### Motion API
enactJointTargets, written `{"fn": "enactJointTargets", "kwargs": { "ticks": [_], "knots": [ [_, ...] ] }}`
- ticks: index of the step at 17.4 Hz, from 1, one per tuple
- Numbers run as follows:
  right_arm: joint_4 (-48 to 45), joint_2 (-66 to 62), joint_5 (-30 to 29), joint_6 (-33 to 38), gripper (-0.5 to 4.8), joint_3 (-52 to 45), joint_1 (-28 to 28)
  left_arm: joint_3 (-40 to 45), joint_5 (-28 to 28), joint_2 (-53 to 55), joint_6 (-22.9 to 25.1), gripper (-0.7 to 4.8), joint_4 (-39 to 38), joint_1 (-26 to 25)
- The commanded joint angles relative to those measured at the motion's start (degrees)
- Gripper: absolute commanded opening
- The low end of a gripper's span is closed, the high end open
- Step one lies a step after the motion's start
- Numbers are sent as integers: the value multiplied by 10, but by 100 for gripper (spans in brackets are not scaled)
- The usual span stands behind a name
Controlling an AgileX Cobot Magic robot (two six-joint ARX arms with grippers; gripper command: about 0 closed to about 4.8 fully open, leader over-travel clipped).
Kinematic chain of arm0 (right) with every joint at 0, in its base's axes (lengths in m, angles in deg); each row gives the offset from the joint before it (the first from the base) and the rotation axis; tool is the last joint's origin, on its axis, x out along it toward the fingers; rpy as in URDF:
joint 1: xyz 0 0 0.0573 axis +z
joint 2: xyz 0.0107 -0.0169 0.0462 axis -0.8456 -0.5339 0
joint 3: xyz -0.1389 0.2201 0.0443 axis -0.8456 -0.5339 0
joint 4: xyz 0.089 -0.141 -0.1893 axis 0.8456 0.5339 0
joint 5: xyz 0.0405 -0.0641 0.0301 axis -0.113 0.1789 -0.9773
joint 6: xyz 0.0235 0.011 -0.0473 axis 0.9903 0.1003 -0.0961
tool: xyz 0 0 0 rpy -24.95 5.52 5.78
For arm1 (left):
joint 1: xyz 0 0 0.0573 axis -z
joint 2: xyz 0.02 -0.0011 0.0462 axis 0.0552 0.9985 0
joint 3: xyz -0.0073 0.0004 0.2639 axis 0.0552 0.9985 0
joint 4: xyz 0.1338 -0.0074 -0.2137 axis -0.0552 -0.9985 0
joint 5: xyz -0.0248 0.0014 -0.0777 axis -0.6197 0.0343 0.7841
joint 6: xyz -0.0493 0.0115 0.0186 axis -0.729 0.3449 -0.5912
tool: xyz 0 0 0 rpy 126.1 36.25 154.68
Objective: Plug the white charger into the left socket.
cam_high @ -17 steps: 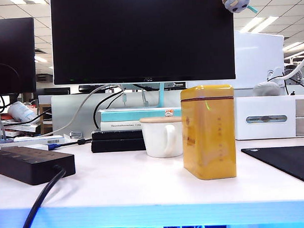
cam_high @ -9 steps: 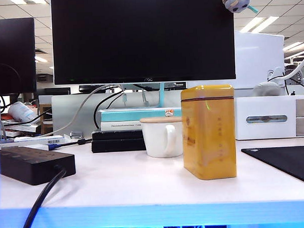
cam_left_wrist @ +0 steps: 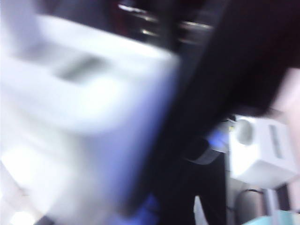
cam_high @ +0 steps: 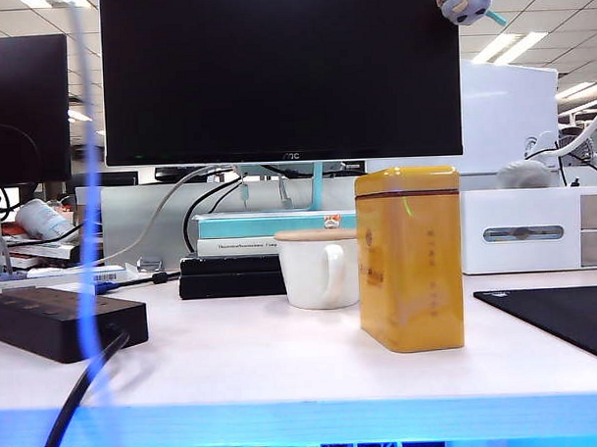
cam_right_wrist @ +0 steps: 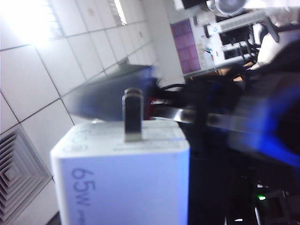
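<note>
White charger [cam_right_wrist: 119, 180] is seen only in right wrist view, prongs aimed at ceiling; grip by right gripper unverifiable. Left gripper state is lost to blur. Power strip [cam_high: 62, 325] is seen on counter [cam_high: 284, 361] only in exterior view.

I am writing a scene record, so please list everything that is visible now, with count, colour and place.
monitors: 2, black, back centre and back left
plush toy: 1, grey, on the centre monitor's top corner
power strip: 1, black, table's left
flat box: 1, black, left of the mug, further back
mug: 1, white, wooden lid, centre
tin: 1, yellow, right of the mug
slotted box: 1, white, back right
mat: 1, black, right edge
table: 1, white
white charger: 1, prong toward the ceiling, close to the right wrist camera
left gripper: not discernible, view blurred
right gripper: fingers unseen, probably holding the charger
</note>
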Motion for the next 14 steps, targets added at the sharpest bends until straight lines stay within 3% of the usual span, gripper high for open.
{"fn": "enactJointTargets", "kwargs": {
  "ticks": [1,5,10,11,12,13,14],
  "knots": [
    [-18,3,0,15,12,5,1,-3,-15,-6,0,337,62,0],
    [-2,3,2,15,12,5,0,-3,3,-9,32,277,84,0],
    [16,3,2,15,12,5,0,-3,7,-15,66,274,83,1],
    [24,3,2,15,12,5,0,-2,7,-16,65,289,81,2],
    [23,3,2,15,12,5,0,-2,9,-16,57,365,81,2],
    [23,3,2,15,12,5,0,-2,13,-16,55,479,82,2],
    [23,3,2,15,12,5,0,-2,17,-17,55,479,81,2]
  ]
}}
